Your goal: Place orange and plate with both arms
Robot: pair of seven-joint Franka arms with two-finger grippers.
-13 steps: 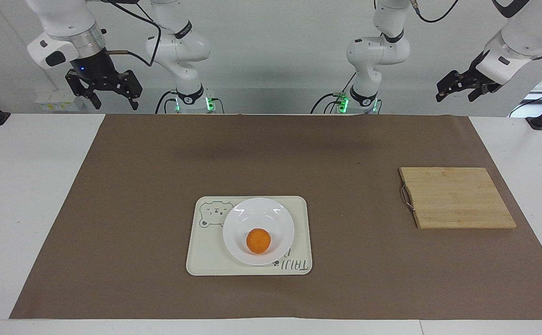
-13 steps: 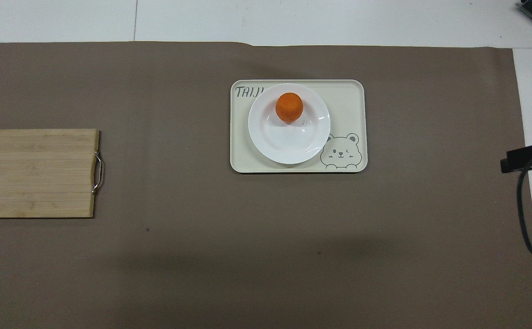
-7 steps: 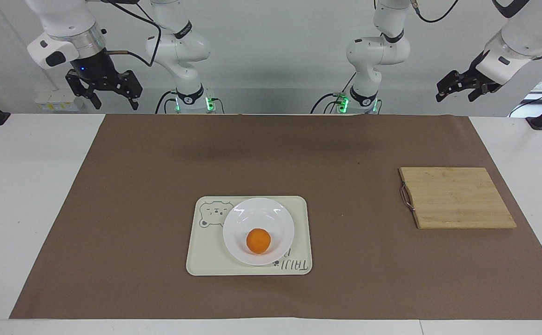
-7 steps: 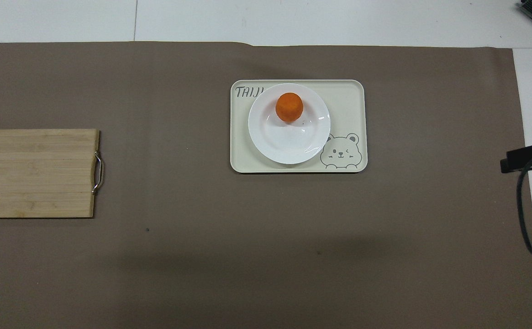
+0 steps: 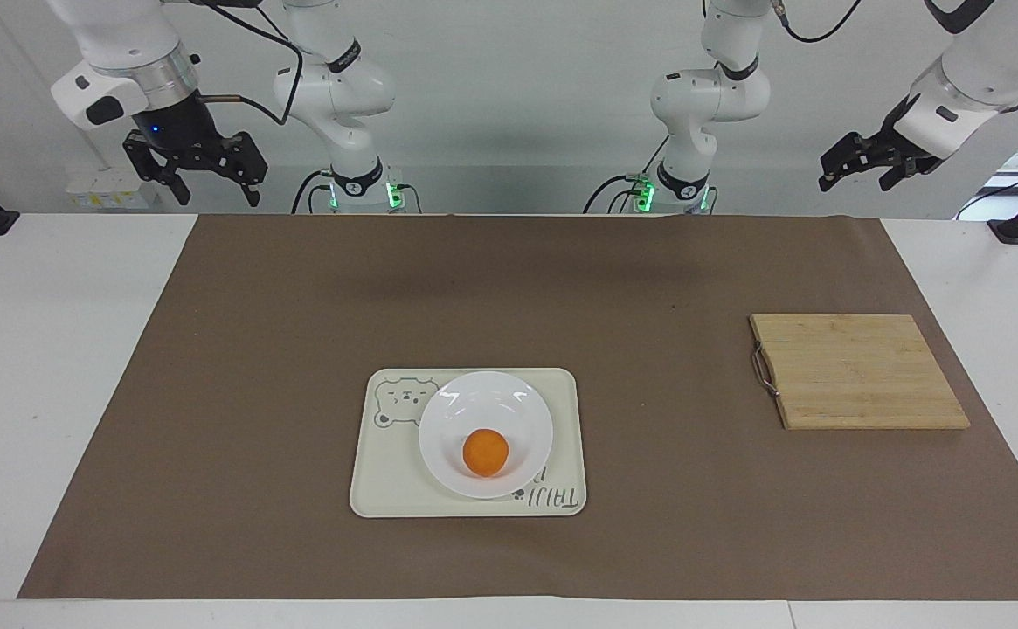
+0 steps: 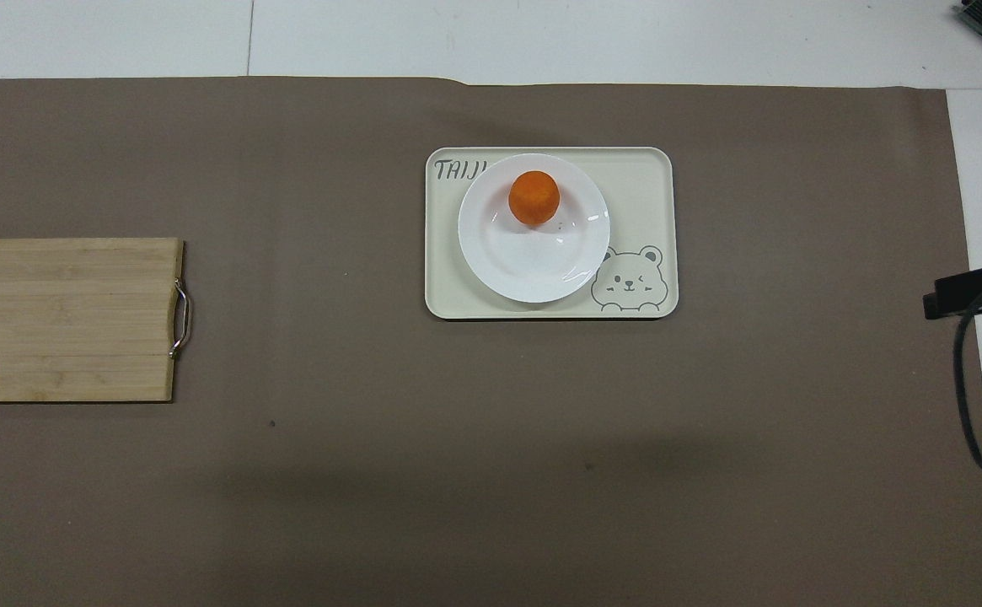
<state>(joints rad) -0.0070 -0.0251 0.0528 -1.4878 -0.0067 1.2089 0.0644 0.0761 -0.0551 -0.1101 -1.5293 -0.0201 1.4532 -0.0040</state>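
The orange sits in the plate, toward the plate's edge farther from the robots, and the plate rests on the tray near the middle of the worktop. The orange looks light, firm and round, so it would likely roll if nudged; a pinch across its widest part from above seems the safest hold. The plate looks stiff, glossy and breakable, probably slippery, and its raised rim is the only place to pinch; the rim part nearer the robots is bare and away from the fruit. The left end effector hangs in the air above the worktop's edge at its own end, near the board, and the right end effector hangs above the edge at the other end; both wait with fingers spread and hold nothing. The facing view shows both end effectors whole and well above the worktop, which the overhead view does not: there only dark tips show at its side edges. The overhead view shows more plainly that the orange lies off the plate's centre, and that the plate covers part of the tray's lettering.
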